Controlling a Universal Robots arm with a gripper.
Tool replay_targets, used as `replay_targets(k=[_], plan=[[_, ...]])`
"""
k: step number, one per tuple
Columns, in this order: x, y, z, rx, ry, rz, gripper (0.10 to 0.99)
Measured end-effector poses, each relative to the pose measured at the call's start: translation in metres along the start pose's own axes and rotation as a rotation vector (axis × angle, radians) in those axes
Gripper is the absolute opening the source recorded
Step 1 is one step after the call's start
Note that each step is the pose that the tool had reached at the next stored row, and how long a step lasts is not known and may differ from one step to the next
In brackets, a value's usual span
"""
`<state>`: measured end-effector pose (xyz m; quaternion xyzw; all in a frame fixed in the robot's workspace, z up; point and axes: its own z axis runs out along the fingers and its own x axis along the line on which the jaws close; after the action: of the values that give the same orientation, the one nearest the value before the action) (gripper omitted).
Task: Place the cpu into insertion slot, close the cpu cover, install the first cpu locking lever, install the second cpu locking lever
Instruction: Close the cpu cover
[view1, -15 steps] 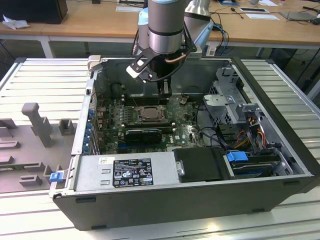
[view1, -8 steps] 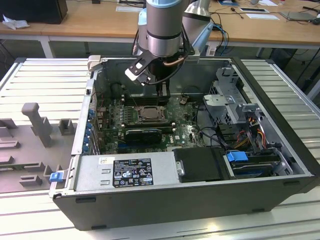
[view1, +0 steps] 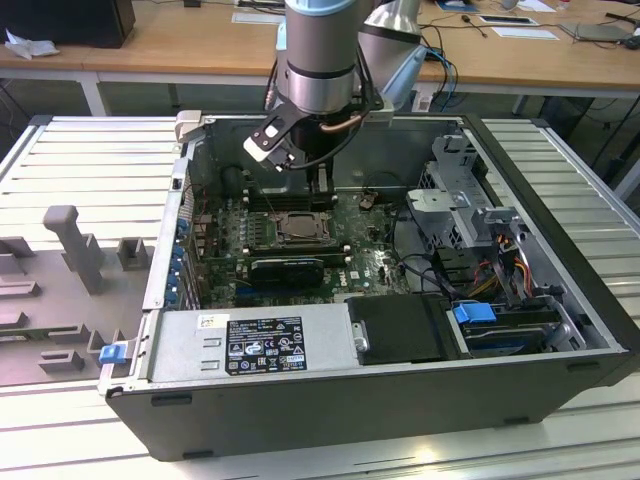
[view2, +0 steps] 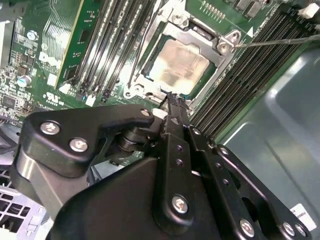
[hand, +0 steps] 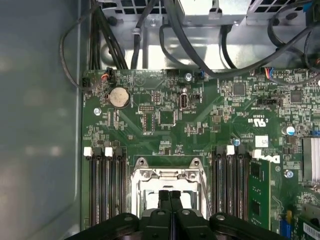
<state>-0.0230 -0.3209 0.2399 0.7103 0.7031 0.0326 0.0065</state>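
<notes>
Broadly, the job is looking about half done. In the exterior view the arm is reaching down into the open computer case (view1: 400, 400), which is lying on the ribbed tabletop (view1: 80, 160). The claw (view1: 320, 186) is hanging low over the green board (view1: 375, 268), just beside the insertion slot (view1: 298, 228).

In the second wrist view the cpu (view2: 180, 65) is sitting flat inside the slot. Its pale metal top is showing through the cut-out of the cpu cover (view2: 145, 70), which is looking lowered around it rather than standing up on its hinge. The claw's fingertips (view2: 172, 102) are pressing together with nothing visible between them. They are hovering at the slot's edge, and I cannot tell whether they are touching the cover. A thin wire lever (view2: 280, 41) is sticking out sideways over the long black memory slots (view2: 250, 75), so I am judging that this locking lever is not latched yet. I cannot make out how the other lever is standing, so the lever steps are looking like the part left to do.

In the first wrist view the closed claw is pointing down at one side of the cpu cover, with the board's round coin battery (hand: 119, 96) lying well apart from it.
</notes>
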Motion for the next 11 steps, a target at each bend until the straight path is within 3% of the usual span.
replay_targets(k=[6, 11], plan=[[-0.0001, -0.0135, -0.0007, 0.0, 0.0, 0.0, 0.106], [-0.0002, -0.0176, -0.001, 0.0, -0.0001, 0.0, 0.106]])
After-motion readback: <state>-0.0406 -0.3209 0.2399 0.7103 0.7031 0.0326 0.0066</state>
